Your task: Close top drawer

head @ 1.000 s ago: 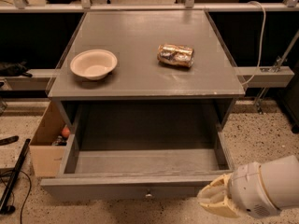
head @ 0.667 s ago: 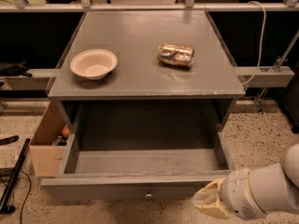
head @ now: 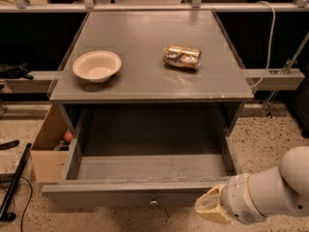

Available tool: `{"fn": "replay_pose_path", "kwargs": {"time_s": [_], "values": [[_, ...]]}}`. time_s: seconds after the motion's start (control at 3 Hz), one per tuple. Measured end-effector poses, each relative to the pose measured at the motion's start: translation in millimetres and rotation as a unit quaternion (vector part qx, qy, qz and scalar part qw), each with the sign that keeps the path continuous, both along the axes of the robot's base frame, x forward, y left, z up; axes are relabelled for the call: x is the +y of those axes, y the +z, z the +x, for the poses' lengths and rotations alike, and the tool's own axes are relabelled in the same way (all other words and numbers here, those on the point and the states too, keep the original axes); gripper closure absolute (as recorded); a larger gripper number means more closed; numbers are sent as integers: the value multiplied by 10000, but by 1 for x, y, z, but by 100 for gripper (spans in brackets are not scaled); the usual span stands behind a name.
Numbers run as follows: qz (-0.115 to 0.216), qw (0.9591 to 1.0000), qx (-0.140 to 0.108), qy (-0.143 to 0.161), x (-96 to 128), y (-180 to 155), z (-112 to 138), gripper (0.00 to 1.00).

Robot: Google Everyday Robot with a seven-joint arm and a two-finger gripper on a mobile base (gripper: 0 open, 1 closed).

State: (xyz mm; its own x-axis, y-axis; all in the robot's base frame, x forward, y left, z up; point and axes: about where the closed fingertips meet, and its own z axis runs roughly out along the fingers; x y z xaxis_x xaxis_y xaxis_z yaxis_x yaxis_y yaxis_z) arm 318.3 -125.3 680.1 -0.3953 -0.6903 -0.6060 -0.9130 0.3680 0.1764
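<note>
The claw (head: 211, 208) is hovering at the open drawer's (head: 106, 196) front; its state I cannot tell. Rigid, weighty wood: pushing flat beside the knob (head: 153, 202) is looking best.

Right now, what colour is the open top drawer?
Grey top drawer, shown in the camera view; the jaws hover at its front right corner.

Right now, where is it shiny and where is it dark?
Camera view: glare on the tabletop by the crumpled packet; shadow under the bowl; the open top drawer darkest at its back; the end effector, bottom right at the drawer front, brightly lit.
</note>
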Motion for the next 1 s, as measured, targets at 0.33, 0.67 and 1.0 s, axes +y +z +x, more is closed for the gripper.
{"fn": "replay_pose_path", "kwargs": {"time_s": [0.33,0.67,1.0], "values": [[-61,9996,261,64,12,-35,10,100],[-132,9991,396,69,18,-61,24,100],[-132,9991,396,69,18,-61,23,81]]}}
